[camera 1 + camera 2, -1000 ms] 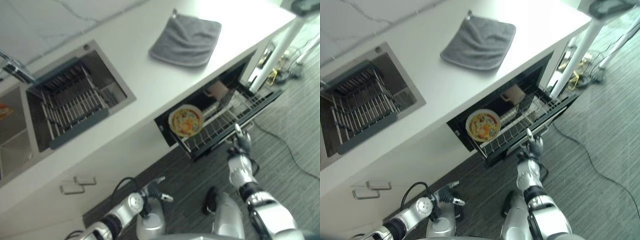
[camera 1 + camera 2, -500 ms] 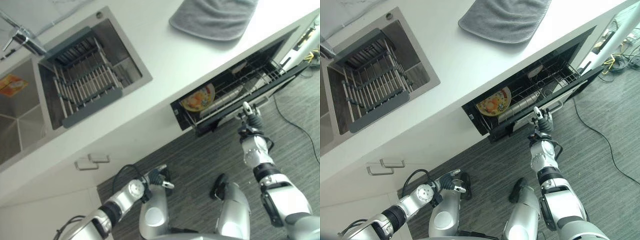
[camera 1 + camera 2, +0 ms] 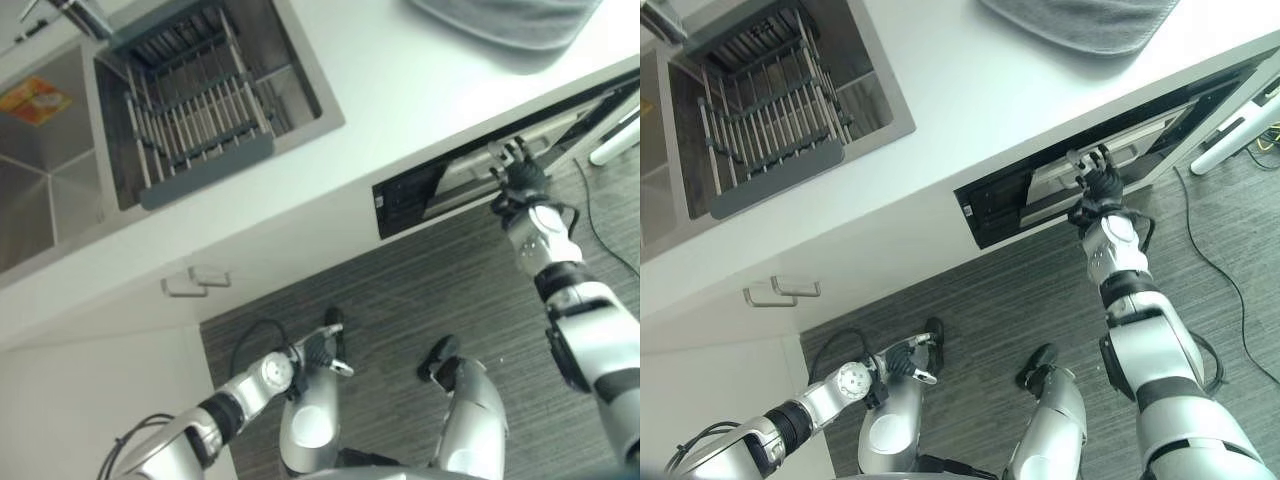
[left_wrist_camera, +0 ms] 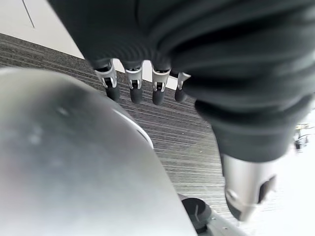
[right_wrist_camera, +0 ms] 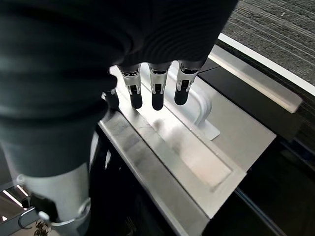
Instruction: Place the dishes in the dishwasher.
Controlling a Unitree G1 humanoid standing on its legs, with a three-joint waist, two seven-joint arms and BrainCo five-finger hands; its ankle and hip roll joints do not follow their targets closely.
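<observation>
The dishwasher drawer [image 3: 1130,135] sits almost fully in under the white counter [image 3: 400,110], with a dark gap left at its near end. Its dishes are hidden inside. My right hand [image 3: 1098,185] is open, its straight fingers [image 5: 156,96] resting against the drawer's silver front panel [image 5: 187,157], close to the recessed handle [image 5: 204,108]. My left hand [image 3: 315,355] hangs low near the floor, open and holding nothing, fingers [image 4: 133,88] relaxed.
A sink [image 3: 300,95] in the counter holds a grey dish rack [image 3: 190,100]. An orange item [image 3: 35,100] lies in the neighbouring basin. A grey cloth [image 3: 510,15] lies on the counter above the dishwasher. A cabinet handle [image 3: 195,280] shows below the sink.
The drawer has slid in from pulled out, with the plate showing, to nearly closed. My right hand moved in with it. The camera view has also shifted.
</observation>
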